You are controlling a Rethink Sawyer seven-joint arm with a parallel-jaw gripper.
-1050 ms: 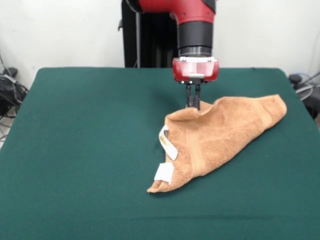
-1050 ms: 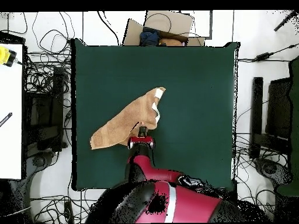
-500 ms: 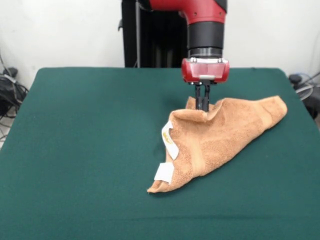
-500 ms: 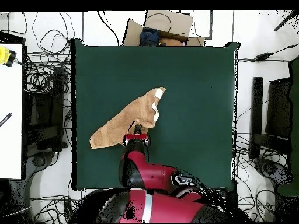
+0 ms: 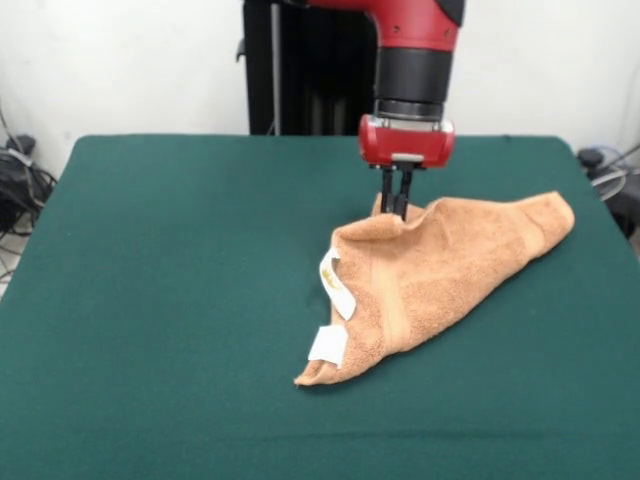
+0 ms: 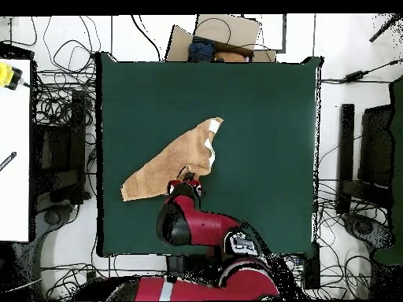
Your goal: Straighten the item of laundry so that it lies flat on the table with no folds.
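The item of laundry (image 5: 450, 265) is an orange-tan towel, folded into a rough triangle right of the table's middle, with two white tags (image 5: 330, 345) at its near-left corner. Its far edge is pulled up into a small peak. My gripper (image 5: 395, 208) is at that peak, tilted, its two thin black fingers (image 5: 388, 195) close together and shut on the towel's edge. In the overhead view the towel (image 6: 169, 163) lies diagonally on the green table (image 6: 260, 102), and the gripper (image 6: 187, 176) is at its edge nearest the robot.
The green table (image 5: 150, 300) spreads wide to the left and in front of the towel. Cables and dark equipment lie on the floor around the table, and a cardboard box (image 6: 224, 35) sits beyond its far side.
The gripper shifted right with the towel's edge, then came back a little to the left. The arm's links swung round behind it. The rest of the towel hardly moved.
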